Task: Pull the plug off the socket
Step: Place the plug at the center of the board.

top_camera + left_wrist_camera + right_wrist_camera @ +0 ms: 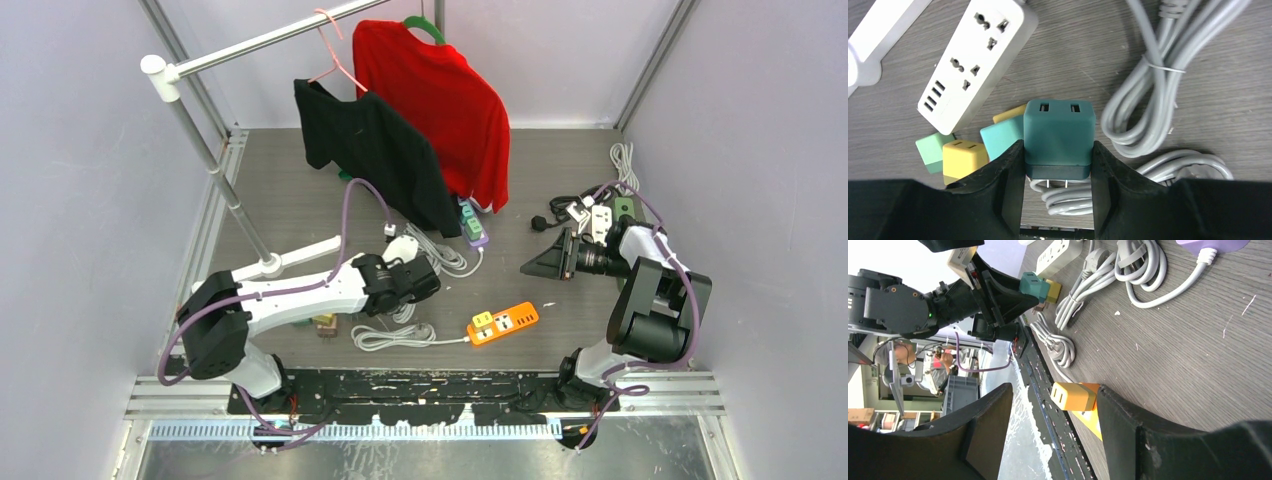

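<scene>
My left gripper is shut on a dark teal plug, held by its sides above the table. The plug's two metal prongs are bare and sit in no socket. It also shows in the right wrist view as the teal plug in the left gripper. An orange power strip lies near the front middle with a yellow plug seated in its left socket. My right gripper hovers open to the right, lying sideways. Between its fingers I see that yellow plug, farther off and untouched.
A white power strip with unused sockets lies beside loose yellow, light teal and mint plugs. Grey coiled cables lie nearby. A purple strip and hanging red and black shirts stand behind.
</scene>
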Action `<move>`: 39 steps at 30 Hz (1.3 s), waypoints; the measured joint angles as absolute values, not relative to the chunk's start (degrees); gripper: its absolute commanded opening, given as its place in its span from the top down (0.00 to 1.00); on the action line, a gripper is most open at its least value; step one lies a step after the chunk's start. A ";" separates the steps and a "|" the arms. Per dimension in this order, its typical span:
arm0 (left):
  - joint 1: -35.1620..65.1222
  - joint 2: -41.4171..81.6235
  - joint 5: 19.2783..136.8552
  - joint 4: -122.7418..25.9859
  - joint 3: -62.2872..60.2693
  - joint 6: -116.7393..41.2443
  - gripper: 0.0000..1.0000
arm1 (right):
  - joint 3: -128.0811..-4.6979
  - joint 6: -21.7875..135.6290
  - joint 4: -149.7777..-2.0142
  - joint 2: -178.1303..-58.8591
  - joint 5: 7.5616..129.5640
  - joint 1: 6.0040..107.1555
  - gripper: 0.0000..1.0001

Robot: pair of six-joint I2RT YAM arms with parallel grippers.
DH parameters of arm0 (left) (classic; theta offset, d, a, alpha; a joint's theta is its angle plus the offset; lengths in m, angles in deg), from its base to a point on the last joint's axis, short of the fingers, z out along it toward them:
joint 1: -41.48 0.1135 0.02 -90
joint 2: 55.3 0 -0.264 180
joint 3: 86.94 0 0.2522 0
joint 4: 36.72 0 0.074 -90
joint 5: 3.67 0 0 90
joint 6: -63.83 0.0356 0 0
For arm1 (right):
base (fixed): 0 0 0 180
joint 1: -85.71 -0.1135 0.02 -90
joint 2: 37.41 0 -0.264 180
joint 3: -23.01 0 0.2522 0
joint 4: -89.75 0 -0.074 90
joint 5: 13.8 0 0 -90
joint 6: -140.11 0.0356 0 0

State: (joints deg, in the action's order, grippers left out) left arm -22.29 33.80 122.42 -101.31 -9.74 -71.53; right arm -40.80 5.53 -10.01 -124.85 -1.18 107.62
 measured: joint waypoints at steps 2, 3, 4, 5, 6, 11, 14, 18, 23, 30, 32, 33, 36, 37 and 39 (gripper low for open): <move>-21.41 32.94 122.14 -101.22 -10.83 -72.06 1.00 | -40.80 5.42 -9.99 -124.90 -1.18 107.66 0.32; -20.91 32.55 122.01 -101.11 -11.31 -72.23 1.00 | -40.80 5.38 -9.99 -124.94 -1.18 107.68 0.32; -20.52 32.20 121.90 -100.92 -11.79 -72.32 1.00 | -40.80 5.35 -9.99 -124.96 -1.18 107.68 0.32; -20.21 31.96 121.70 -100.85 -12.12 -72.36 1.00 | -40.80 5.35 -9.99 -125.01 -1.18 107.71 0.32; -19.95 31.79 121.59 -100.83 -12.40 -72.41 1.00 | -40.80 5.33 -9.99 -125.07 -1.18 107.71 0.32; -18.90 31.70 121.18 -100.92 -12.71 -72.38 1.00 | -40.80 5.18 -9.99 -125.20 -1.18 107.71 0.32; -18.44 32.11 121.20 -101.35 -12.58 -72.23 1.00 | -40.80 5.18 -9.99 -125.20 -1.18 107.71 0.32; -18.24 34.78 121.27 -102.56 -11.62 -71.73 0.97 | -40.80 5.16 -9.99 -125.20 -1.16 107.71 0.32; -18.03 40.49 121.75 -104.65 -8.62 -69.70 0.95 | -40.80 5.14 -9.97 -125.20 -1.16 107.71 0.32; -18.03 46.85 122.84 -106.45 -4.51 -66.20 0.58 | -40.80 4.94 -9.93 -125.20 -1.03 107.71 0.32; -18.03 47.83 122.97 -106.80 -3.99 -65.74 0.52 | -40.80 4.94 -9.82 -125.20 -1.03 107.71 0.32; -18.03 48.24 123.04 -106.93 -3.77 -65.48 0.48 | -40.80 4.92 -9.79 -125.20 -1.01 107.71 0.32; -18.03 48.73 123.19 -107.23 -3.66 -64.65 0.41 | -40.80 4.92 -9.77 -125.20 -1.01 107.71 0.32; -18.03 48.73 123.21 -107.39 -3.60 -64.58 0.39 | -40.80 4.92 -9.79 -125.20 -1.01 107.75 0.32; -18.03 48.73 123.23 -108.09 -2.94 -64.52 0.36 | -40.80 4.92 -9.77 -125.20 -1.01 107.86 0.32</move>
State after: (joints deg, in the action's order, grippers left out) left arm -18.03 48.73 123.23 -108.09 -2.94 -64.52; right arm -40.80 4.92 -9.77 -125.20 -1.01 107.86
